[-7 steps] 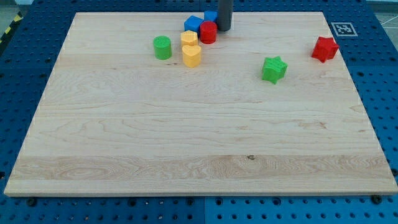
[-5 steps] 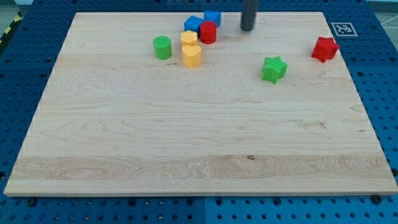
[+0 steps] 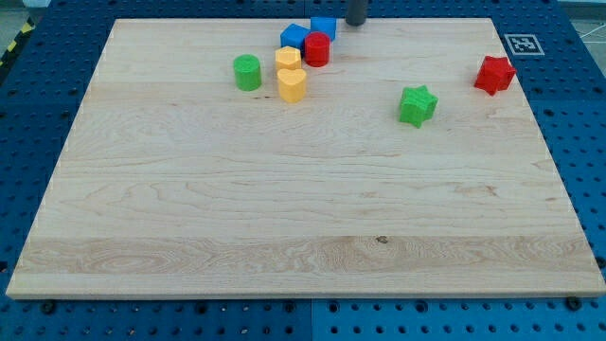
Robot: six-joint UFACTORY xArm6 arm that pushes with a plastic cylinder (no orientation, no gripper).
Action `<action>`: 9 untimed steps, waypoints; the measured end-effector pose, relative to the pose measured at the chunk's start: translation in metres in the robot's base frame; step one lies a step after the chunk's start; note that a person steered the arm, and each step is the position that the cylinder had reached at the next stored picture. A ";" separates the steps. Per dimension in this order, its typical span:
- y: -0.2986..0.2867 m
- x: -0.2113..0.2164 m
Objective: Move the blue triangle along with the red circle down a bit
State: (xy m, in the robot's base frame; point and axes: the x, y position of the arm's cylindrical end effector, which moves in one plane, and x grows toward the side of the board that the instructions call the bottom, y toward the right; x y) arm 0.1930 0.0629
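Most of the rod is cut off at the view's top; my tip (image 3: 355, 24), a plain pincerless end, touches nothing. Just left: the blue triangle, then the glossy red circle (image 3: 316, 49) and a blue cube, on the wooden board (image 3: 303, 208).

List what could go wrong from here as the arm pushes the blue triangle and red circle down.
1. The yellow blocks sit just below the blue triangle and red circle; a downward push would likely drag them along.
2. The blue cube lies on the far side of the pair from my tip, so it may get shoved too.
3. Two blocks pushed by one tip could split apart, the circle rolling off sideways.
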 end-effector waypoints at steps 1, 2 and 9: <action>-0.035 0.000; -0.063 0.000; -0.029 0.017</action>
